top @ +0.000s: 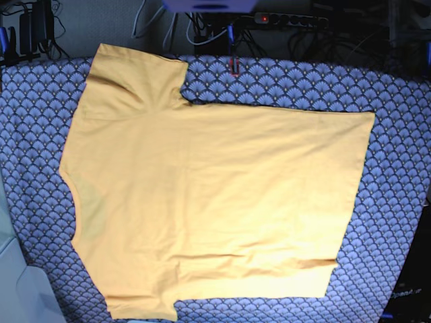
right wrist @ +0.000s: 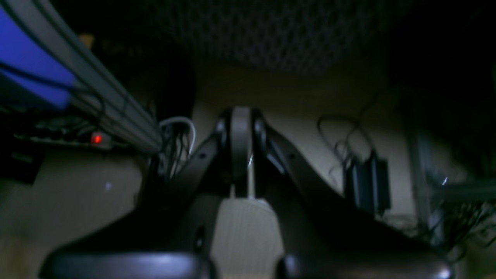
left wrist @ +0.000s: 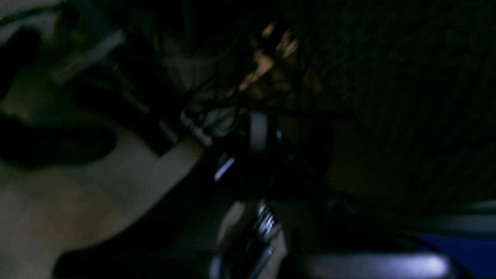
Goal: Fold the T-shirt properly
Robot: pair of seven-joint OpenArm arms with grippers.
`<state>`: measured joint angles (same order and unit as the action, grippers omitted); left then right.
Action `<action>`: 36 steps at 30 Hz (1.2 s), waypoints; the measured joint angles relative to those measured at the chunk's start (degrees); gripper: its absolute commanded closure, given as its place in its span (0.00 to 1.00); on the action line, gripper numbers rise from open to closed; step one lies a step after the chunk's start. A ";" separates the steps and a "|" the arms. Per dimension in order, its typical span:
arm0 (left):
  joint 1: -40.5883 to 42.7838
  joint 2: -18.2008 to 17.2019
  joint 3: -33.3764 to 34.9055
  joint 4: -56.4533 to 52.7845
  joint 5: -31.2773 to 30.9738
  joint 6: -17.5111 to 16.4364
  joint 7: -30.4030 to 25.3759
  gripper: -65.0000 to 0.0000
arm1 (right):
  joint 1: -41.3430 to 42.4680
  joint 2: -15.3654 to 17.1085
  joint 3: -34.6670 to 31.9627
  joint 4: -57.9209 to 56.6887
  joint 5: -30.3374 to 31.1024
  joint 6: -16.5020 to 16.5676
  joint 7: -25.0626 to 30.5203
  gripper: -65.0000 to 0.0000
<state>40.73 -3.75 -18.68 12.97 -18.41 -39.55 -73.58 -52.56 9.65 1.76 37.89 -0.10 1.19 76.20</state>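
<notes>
The T-shirt [top: 209, 202] lies spread flat on the patterned worktop [top: 397, 202], neck toward the left of the base view and hem toward the right. The right tool [right wrist: 240, 135] is closed on nothing. The left tool, barely discernible in its dark, blurred wrist view, is likewise closed.

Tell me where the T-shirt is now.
In the base view, the T-shirt lies spread flat across the patterned tablecloth, one sleeve toward the top left.
</notes>
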 measured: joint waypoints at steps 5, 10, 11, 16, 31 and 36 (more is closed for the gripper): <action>14.10 5.29 0.00 23.19 -1.84 -0.44 0.81 1.00 | -7.93 -0.22 3.32 16.41 0.02 -0.02 -3.80 1.00; 26.86 7.43 -0.42 53.66 -3.19 0.68 13.77 1.00 | -12.28 -0.20 3.39 34.36 0.13 -0.04 -17.66 1.00; 28.24 7.52 -0.35 59.01 -2.62 -0.59 17.33 1.00 | -12.35 -0.17 3.32 37.57 0.02 -0.04 -19.85 1.00; 28.74 9.40 -9.11 76.96 -2.60 0.37 36.41 1.00 | -14.32 -0.15 3.13 53.09 0.15 -0.02 -33.59 1.00; 7.56 13.09 -39.06 96.30 -1.51 -0.57 86.20 1.00 | -8.35 2.71 5.16 72.57 22.18 9.03 -61.99 0.83; 1.64 12.17 -44.81 96.30 -1.38 -0.59 95.47 0.79 | -4.74 3.72 8.68 72.28 36.50 22.32 -71.69 0.66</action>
<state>42.37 8.43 -63.48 109.27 -19.79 -40.14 21.89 -57.30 13.37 10.44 110.17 36.40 23.51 4.51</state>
